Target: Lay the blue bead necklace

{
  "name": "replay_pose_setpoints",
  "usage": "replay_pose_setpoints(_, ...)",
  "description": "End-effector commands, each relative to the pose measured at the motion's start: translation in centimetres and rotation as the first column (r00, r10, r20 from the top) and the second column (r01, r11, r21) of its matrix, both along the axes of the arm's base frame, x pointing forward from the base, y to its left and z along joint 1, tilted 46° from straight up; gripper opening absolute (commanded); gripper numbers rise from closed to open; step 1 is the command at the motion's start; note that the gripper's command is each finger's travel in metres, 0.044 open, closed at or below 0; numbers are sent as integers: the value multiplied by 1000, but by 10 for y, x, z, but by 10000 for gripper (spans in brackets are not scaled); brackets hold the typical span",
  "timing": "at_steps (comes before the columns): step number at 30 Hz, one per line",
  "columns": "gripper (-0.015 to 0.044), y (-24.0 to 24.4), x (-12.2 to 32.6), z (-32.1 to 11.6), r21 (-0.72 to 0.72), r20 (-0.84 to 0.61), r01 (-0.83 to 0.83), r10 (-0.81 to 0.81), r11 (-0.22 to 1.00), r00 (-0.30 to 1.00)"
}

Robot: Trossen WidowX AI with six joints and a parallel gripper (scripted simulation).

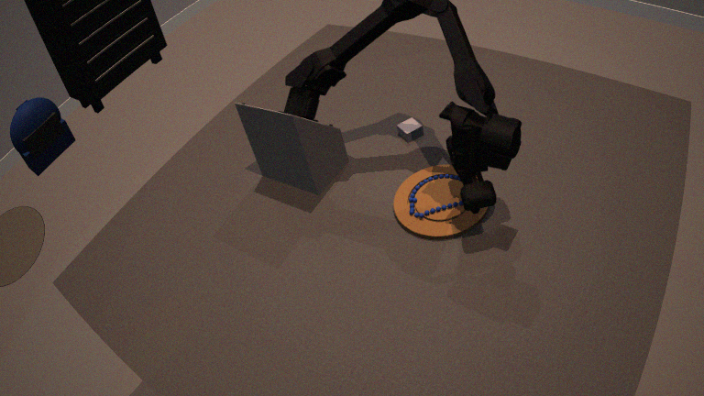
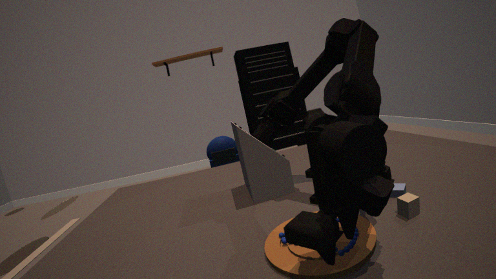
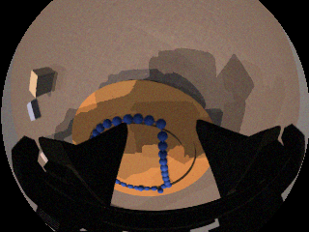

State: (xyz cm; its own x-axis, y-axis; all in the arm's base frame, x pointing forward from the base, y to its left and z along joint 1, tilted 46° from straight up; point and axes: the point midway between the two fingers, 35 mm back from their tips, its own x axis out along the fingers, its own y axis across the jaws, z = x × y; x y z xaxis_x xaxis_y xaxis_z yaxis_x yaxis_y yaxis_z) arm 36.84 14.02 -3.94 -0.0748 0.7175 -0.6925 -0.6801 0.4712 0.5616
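Observation:
The round orange bead board (image 1: 423,231) (image 2: 274,256) (image 3: 140,91) lies flat under my gripper. The blue bead necklace (image 1: 413,200) (image 2: 354,241) (image 3: 138,119) lies on it. In the wrist view it curves along the far and left side, bends sharply, and runs nearly straight across the inner disc. The groove (image 3: 195,156) (image 1: 441,220) shows bare outside this straight stretch. My gripper (image 1: 471,208) (image 2: 340,249) (image 3: 162,126) is open, low over the board, with its fingers apart on either side of the straight stretch. The left finger hides part of the necklace in the wrist view.
A tan cube (image 2: 407,206) (image 3: 45,82) and a pale bluish block (image 2: 400,188) (image 3: 34,110) stand beyond the board. A pale block (image 1: 410,128) shows in the top view. A grey slanted panel (image 1: 282,148) (image 2: 263,173) stands near the arm's base.

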Motion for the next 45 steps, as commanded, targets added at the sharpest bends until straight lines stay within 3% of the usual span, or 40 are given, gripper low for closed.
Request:
replay_pose_setpoints(1, 420, -3, 1, 3, 2, 2, 1, -1, 1000, 1000)
replay_pose_setpoints(2, 440, -1, 0, 1, 0, -1, 0, 0, 1000, 1000)
replay_pose_setpoints(29, 440, -3, 0, 3, 2, 2, 1, -1, 1000, 1000)
replay_pose_setpoints(41, 125, -27, -6, 15, 3, 33, -29, 29, 1000, 999)
replay_pose_setpoints(45, 120, -26, -4, 14, 4, 39, -26, 25, 1000, 999)
